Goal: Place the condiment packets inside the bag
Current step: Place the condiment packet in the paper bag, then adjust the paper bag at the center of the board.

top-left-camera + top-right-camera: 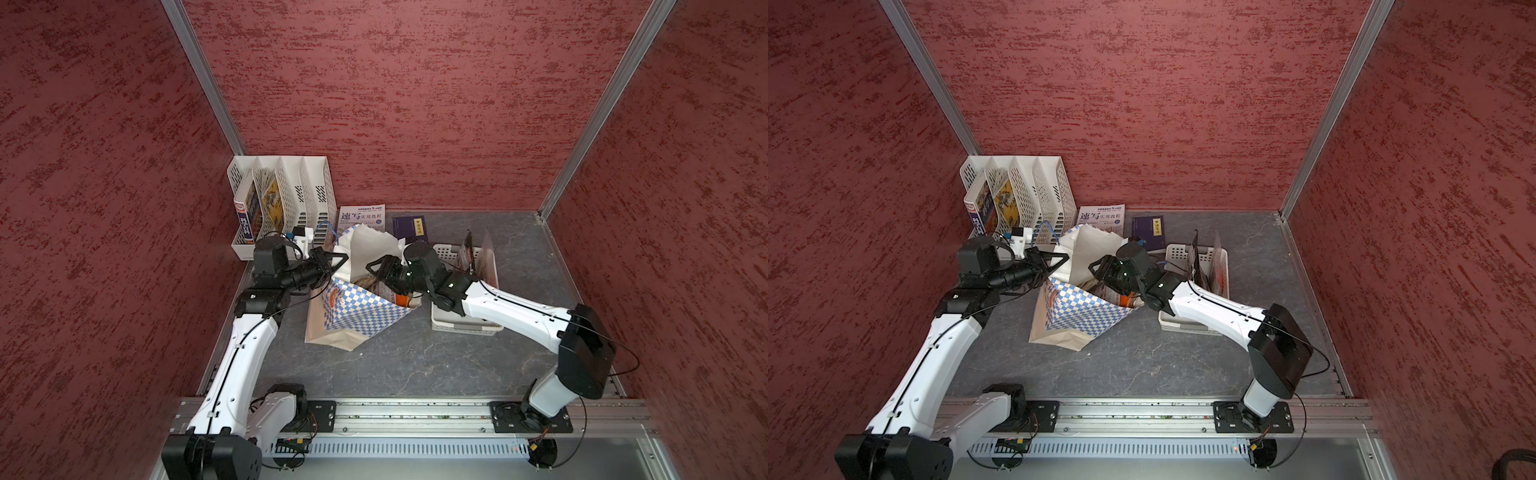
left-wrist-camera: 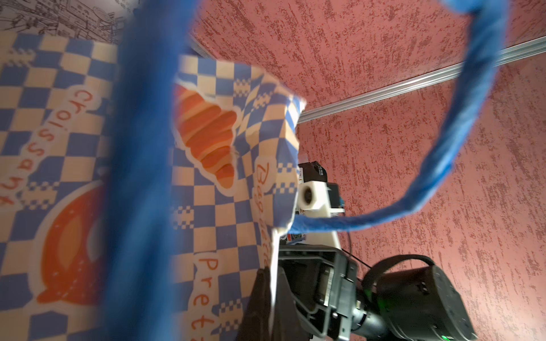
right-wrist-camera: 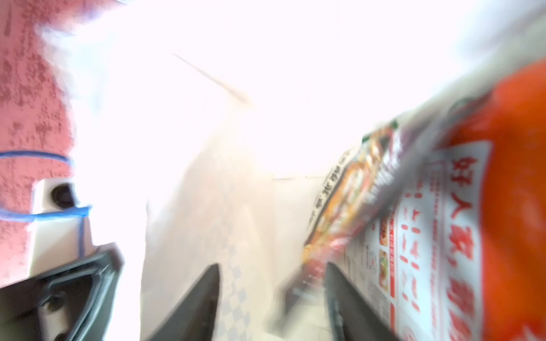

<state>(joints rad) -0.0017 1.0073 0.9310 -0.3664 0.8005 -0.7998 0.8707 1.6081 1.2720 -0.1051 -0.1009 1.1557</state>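
The left gripper [image 1: 341, 258] is pressed together on the rim of the bag [image 1: 353, 316]. In the left wrist view the white paper edge is seen caught between its black fingers [image 2: 298, 283], and the mouth is held open by that pinch. Across the opening, the right gripper [image 3: 271, 274] is pushed in over the opposite rim. Its jaws are spread and nothing is clamped between them. An orange-white packet [image 3: 472, 221] is seen just beside one finger, inside the bag, with a second packet [image 3: 354, 192], printed with food pictures, lying against it. Contact with the finger cannot be told through the blur.

The bag is stood on its tan base near the middle of the table [image 1: 415, 365], its white inner side turned up to the camera. Blue-and-white checks, an orange croissant and a pretzel are printed on the outside, and a blue cord handle [image 2: 443, 147] is looped off the rim.

More packets [image 1: 469, 249] are stood on edge in a white basket [image 1: 465, 330] just right of the bag, partly hidden by the right arm.

The surface is a dark grey, veined slab. Behind the bag a white sketch book [image 1: 361, 216] and a dark blue book [image 1: 409, 226] are laid flat. A white file rack [image 1: 286, 187] with books in its slots is set in the back left corner. The cell is closed in by red textured walls [image 1: 395, 104], and both arm bases are carried on an aluminium rail [image 1: 415, 415] at the front.
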